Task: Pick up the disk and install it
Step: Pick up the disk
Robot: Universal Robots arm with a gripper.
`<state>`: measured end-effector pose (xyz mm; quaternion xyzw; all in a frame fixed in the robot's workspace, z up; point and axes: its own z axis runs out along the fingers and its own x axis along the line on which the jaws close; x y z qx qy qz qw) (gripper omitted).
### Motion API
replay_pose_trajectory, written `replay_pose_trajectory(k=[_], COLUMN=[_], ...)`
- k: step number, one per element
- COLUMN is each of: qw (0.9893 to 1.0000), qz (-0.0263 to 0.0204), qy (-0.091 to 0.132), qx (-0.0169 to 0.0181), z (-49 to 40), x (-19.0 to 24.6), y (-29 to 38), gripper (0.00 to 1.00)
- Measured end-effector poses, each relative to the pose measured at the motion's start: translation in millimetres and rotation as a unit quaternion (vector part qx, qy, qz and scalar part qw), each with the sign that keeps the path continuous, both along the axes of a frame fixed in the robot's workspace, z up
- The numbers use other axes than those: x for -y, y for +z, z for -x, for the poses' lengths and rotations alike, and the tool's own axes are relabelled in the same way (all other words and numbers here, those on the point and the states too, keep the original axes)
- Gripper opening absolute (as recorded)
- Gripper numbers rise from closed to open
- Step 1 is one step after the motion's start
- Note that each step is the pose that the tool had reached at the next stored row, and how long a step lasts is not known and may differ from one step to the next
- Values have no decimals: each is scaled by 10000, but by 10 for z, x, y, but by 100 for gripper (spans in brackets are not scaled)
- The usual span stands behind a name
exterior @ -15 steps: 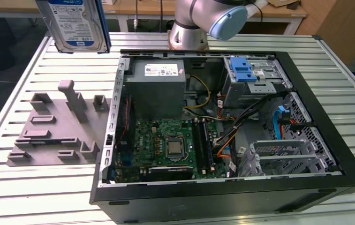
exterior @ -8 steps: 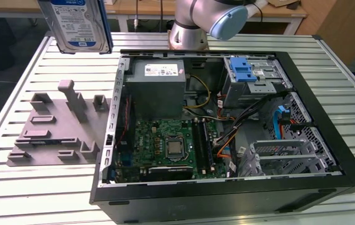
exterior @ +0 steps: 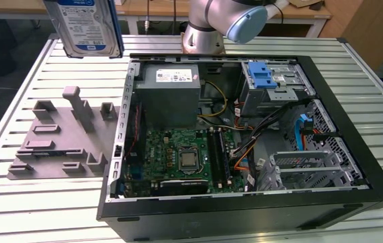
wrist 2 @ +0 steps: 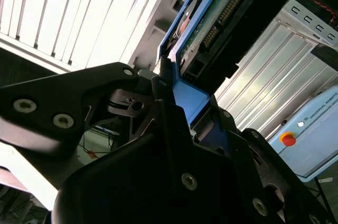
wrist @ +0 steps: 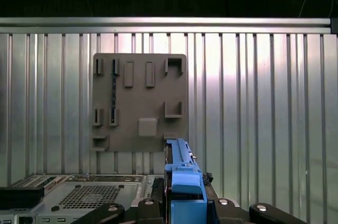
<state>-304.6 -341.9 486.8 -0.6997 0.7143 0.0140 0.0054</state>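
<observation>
The slatted table (exterior: 15, 212) carries an open case (exterior: 245, 217) across the middle and right of the exterior view. The arm (exterior: 231, 20) rises behind it at top centre. A grey fixture plate (exterior: 49, 147) lies on the table at that view's left, just beside the case. Inside the case sit the power supply (exterior: 167, 96), the motherboard (exterior: 181, 157) below it in the frame, and the drive cage (exterior: 272, 83) with its blue latch (exterior: 262, 76) to the upper right.

The disk (exterior: 86, 25) hangs in the air at the exterior view's upper left, standing on edge with its label facing the camera, above the table and well apart from the cage. In both wrist views the gripper (wrist: 185, 203) is clenched on it. The blue bracket (wrist 2: 193, 94) is pinched between the black fingers (wrist: 150, 203), and the disk's circuit-board side (wrist 2: 222, 18) runs away from them.

The disk looks stiff and dense for its bulk, and probably dislikes knocks. Its bare metal faces would likely be slippery and the board underneath is exposed (not a place for pads). The bracket's long plastic edges therefore seem the sound place to hold, which is where the grip appears to sit.

The frame edge cuts off the disk's upper end in the exterior view. The gripper's own body covers the exact contact line in the second wrist view. Whether the cage bay is free is hard to make out behind the latch and cables.
</observation>
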Motion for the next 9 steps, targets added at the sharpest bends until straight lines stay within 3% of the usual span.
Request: replay_pose_trajectory(k=[9], qw=[10000], qz=[0], qy=[0], qx=[0], z=[-19], x=[0], y=[0], gripper=[37])
